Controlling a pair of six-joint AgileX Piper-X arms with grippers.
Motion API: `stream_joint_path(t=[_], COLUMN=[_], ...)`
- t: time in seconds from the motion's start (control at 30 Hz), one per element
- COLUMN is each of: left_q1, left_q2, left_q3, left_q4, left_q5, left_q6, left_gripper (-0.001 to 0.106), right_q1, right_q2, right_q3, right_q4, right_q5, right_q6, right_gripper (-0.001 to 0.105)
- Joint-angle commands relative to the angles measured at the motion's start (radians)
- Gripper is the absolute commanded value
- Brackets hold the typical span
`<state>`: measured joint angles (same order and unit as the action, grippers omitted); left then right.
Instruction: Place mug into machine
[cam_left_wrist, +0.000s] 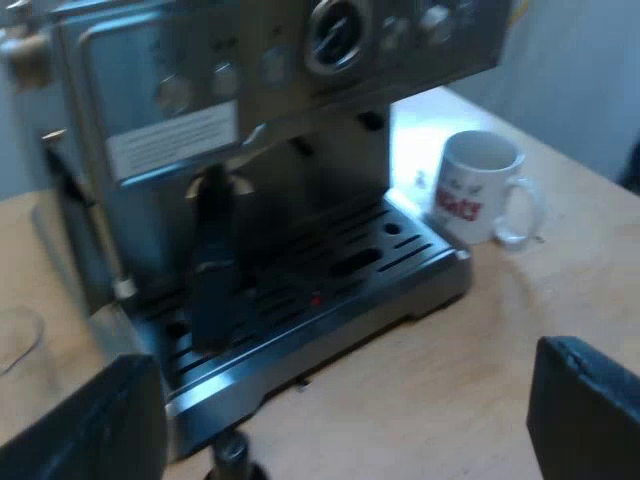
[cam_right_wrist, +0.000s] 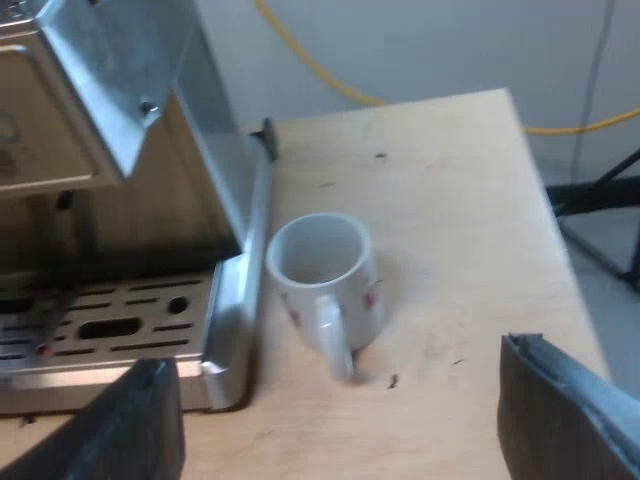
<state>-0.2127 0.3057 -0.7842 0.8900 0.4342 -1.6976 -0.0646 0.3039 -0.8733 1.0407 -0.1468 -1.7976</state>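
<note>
A white mug (cam_left_wrist: 478, 187) with red print stands upright on the wooden table, just beside the espresso machine's (cam_left_wrist: 250, 90) drip tray (cam_left_wrist: 400, 262). In the right wrist view the mug (cam_right_wrist: 320, 262) is empty, with its handle turned toward my right gripper (cam_right_wrist: 340, 430). That gripper hovers open above and short of the mug, holding nothing. My left gripper (cam_left_wrist: 340, 440) is open too, facing the machine's front from a short distance. A dark handle (cam_left_wrist: 210, 280) hangs over the drip tray.
The table's edge (cam_right_wrist: 545, 200) runs close behind the mug, with a yellow cable (cam_right_wrist: 330, 85) and a dark stand (cam_right_wrist: 600, 195) beyond it. Bare wood (cam_left_wrist: 470, 370) lies between the left gripper and the tray. A small dark knob (cam_left_wrist: 230, 452) sits by the tray's front.
</note>
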Motion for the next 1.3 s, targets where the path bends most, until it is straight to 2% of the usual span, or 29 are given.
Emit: stream_joint_path(t=[0.03, 0.23, 0.43, 0.7, 0.8, 1.0, 1.3], left_q1=[-0.044, -0.152, -0.270, -0.418, -0.441, -0.442, -0.442], left_q2=[0.053, 0.172, 0.270, 0.359, 0.379, 0.400, 0.469], left_q3=[-0.016, -0.019, -0.019, -0.019, -0.019, -0.019, 0.008], left_q4=[-0.054, -0.147, -0.210, -0.252, -0.287, -0.322, -0.406], left_q5=[0.026, 0.041, 0.037, -0.133, -0.183, -0.185, -0.167], left_q6=[-0.003, -0.003, -0.003, -0.008, -0.022, -0.035, -0.035], left_gripper=[0.085, 0.085, 0.085, 0.085, 0.085, 0.085, 0.085], right_q1=[0.002, 0.060, 0.119, 0.146, 0.146, 0.146, 0.150], right_q2=[0.019, 0.066, 0.121, 0.209, 0.234, 0.252, 0.252], right_q3=[-0.012, -0.012, -0.012, -0.009, -0.008, 0.019, 0.190], right_q4=[-0.014, -0.013, -0.013, -0.013, -0.013, -0.044, -0.255], right_q5=[-0.030, -0.020, 0.066, 0.112, 0.113, 0.127, 0.122], right_q6=[0.006, 0.003, 0.006, 0.005, 0.005, 0.005, 0.060], right_gripper=[0.066, 0.066, 0.066, 0.066, 0.066, 0.066, 0.066])
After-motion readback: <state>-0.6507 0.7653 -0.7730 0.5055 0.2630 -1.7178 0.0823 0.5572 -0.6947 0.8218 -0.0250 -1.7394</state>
